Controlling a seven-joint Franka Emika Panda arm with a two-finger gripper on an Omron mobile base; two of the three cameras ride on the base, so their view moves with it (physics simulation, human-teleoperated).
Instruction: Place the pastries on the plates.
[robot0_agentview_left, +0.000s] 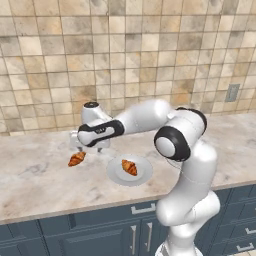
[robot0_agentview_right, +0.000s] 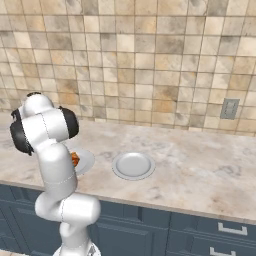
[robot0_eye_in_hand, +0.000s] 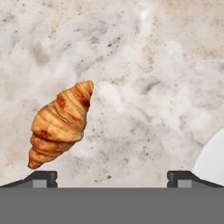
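Near plate (robot0_agentview_left: 116, 175) at lower centre of left base view already holds one croissant (robot0_agentview_left: 129, 167), so that half looks done. Second croissant (robot0_eye_in_hand: 60, 124) lies loose on the marble counter (robot0_eye_in_hand: 144, 74), centre-left of hand view. Gripper (robot0_eye_in_hand: 112, 177) hovers over it, jaws wide apart, holding nothing; croissant sits toward the left fingertip (robot0_eye_in_hand: 43, 176), not centred, probably pre-grasp alignment. Empty plate (robot0_agentview_right: 133, 165) waits mid-frame in right base view, likely its destination.
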